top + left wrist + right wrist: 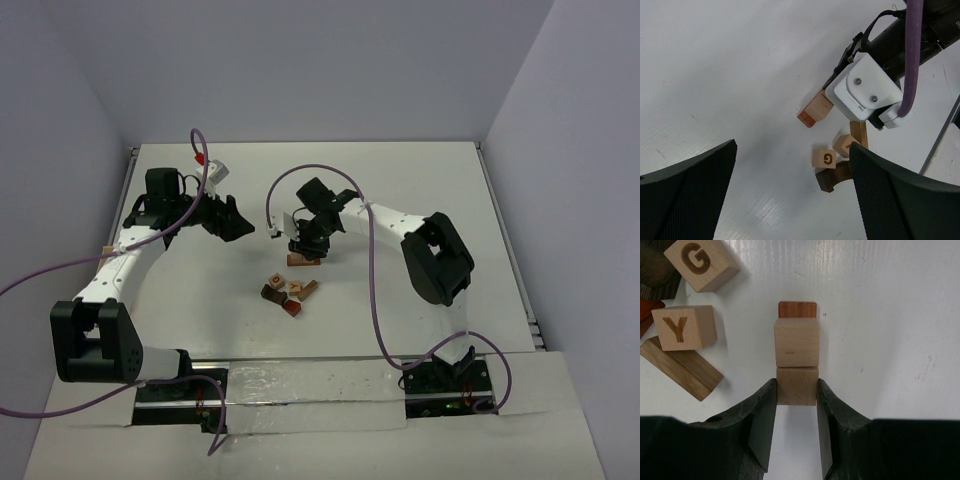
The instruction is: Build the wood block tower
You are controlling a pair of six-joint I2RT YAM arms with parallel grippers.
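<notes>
**Top view.** We found the left gripper point(235, 218) hanging over the left half of the table point(430, 190). Its jaws were spread wide with nothing between them, well apart from every block. The right gripper point(303, 250) pointed down near mid-table, directly over the tower point(303, 262). Only a tan and reddish edge of the tower showed under the fingers. The loose blocks point(288, 291) lay in a tight cluster near the tower, on the side toward the arm bases, and did not touch it. A purple cable point(372, 290) ran along the right arm.

**Left wrist view.** The two black left fingers point(685, 195) filled the lower corners, far apart and empty. Beyond them the right gripper came in from the upper right. The tower's far end stuck out from under it: the free cube point(818, 106), tan, with the red slab point(806, 119) against its outer face. The G block point(824, 158) sat near the tower but apart from it. The dark block point(830, 179) was just beside the G block, and the plank point(859, 134) lay behind.

**Right wrist view.** The right fingers point(762, 425) were clamped on the gripped cube point(796, 386), one pad on each side face. The free cube touched its far face, and the red slab touched the free cube in turn, so all three sat in one straight line. We could tell here that the line lay flat. To the left, apart from the tower, sat the G block and the Y block point(684, 327), with the plank against the Y block's near edge.
</notes>
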